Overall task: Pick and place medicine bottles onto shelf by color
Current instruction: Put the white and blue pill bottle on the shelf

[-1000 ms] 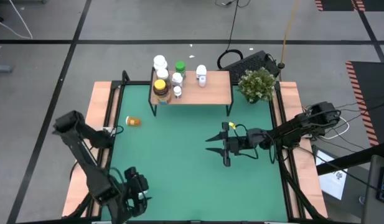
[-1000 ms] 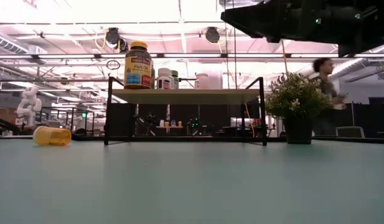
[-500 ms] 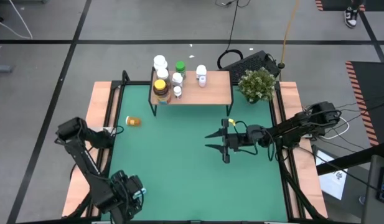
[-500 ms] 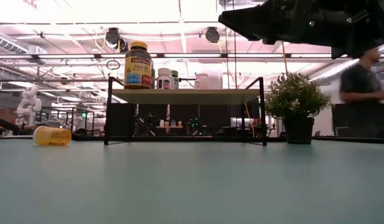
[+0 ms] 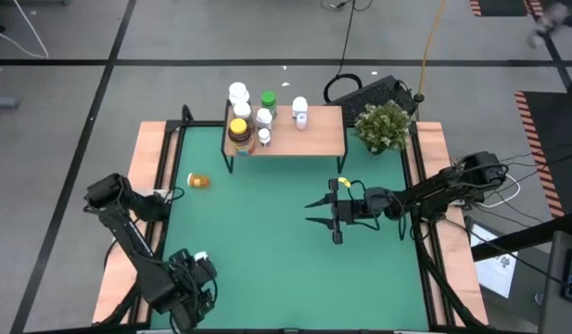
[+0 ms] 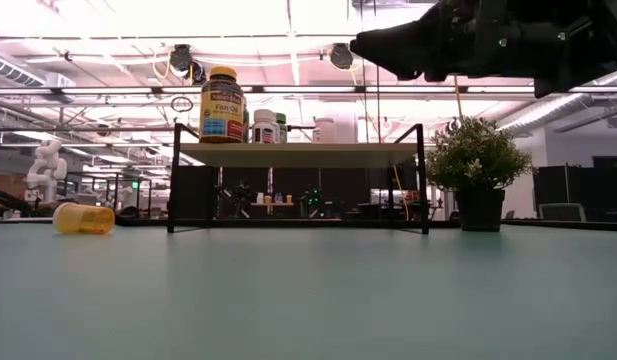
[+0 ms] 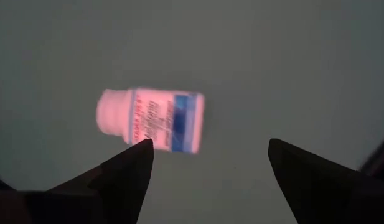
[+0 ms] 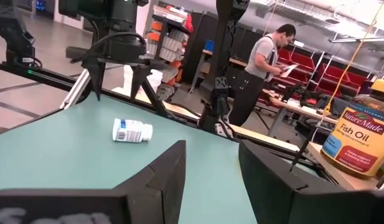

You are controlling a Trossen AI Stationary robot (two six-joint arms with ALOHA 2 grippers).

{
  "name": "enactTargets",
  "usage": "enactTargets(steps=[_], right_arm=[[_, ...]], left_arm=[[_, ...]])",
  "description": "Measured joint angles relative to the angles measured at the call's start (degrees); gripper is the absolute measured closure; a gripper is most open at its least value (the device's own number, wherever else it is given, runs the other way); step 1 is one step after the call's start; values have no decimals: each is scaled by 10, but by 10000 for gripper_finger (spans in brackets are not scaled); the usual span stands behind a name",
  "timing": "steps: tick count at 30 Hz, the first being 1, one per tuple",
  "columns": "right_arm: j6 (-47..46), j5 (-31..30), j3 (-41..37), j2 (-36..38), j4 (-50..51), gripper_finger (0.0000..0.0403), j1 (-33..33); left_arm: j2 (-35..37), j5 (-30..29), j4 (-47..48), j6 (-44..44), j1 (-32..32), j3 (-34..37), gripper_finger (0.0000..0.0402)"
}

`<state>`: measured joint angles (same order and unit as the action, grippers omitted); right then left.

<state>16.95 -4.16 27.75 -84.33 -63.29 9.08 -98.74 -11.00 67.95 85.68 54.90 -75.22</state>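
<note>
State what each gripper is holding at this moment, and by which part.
Nothing is held. The left gripper hangs open above a white bottle lying on its side, not touching it. The right gripper is open and empty over mid-table.

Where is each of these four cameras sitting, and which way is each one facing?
High view: overhead, looking straight down at the table, shelf and both arms.
Low view: at tabletop height, facing the shelf; one arm overhead.
Left wrist view: over a lying white bottle, between the left tool's open fingers.
Right wrist view: from the right tool, across the table to a person.
Shared: the fish oil bottle shows in low and right wrist views.
</note>
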Motion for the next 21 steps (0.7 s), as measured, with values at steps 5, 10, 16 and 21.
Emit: enactTargets(steps=[5, 10, 16, 21], right_arm=[[1, -2, 0, 0, -9, 261, 0], [3, -3, 0, 0, -28, 261, -6], [2, -4, 0, 0, -40, 261, -20], [2, -4, 7, 0, -42, 261, -27]], left_arm=[[0, -45, 68, 151, -12, 0, 80], [0, 1, 124, 338, -32, 0, 80], [1, 15, 41, 317, -73, 25, 79], [1, 97, -84, 313, -103, 81, 79]])
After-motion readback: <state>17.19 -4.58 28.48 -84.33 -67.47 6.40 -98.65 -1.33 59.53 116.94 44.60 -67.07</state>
